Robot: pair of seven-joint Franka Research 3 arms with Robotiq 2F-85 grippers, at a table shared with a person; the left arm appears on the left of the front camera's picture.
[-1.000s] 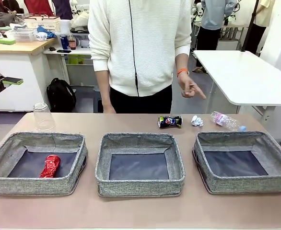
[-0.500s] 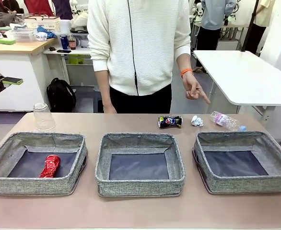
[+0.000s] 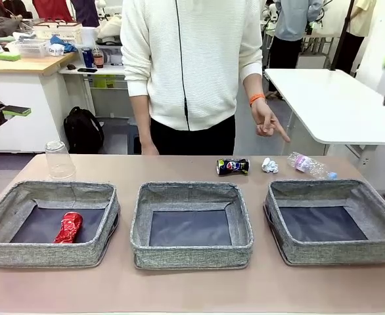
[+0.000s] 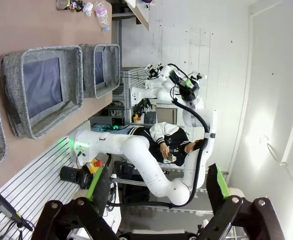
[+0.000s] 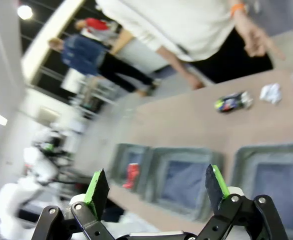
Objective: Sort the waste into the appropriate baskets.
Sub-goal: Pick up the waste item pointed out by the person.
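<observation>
Three grey baskets stand in a row: left (image 3: 48, 254), middle (image 3: 191, 254) and right (image 3: 337, 252). A crushed red can (image 3: 68, 227) lies in the left one. Behind them lie a dark-blue can (image 3: 232, 167), a paper wad (image 3: 269, 165) and a clear bottle (image 3: 309, 165). A clear cup (image 3: 60, 161) stands upside down at the far left. My left gripper (image 4: 156, 175) is open and empty, high off the table. My right gripper (image 5: 155, 179) is open and empty too, high above the baskets, with the dark-blue can (image 5: 231, 102) and wad (image 5: 270, 93) beyond it.
A person in a white top stands at the far side, one hand (image 3: 269, 123) pointing down toward the bottle. A white table (image 3: 337, 105) stands behind on the right. Bare tabletop lies in front of the baskets.
The person's pointing hand has dropped slightly. A green-and-black part has come in at the front view's right edge. The waste and baskets have not moved.
</observation>
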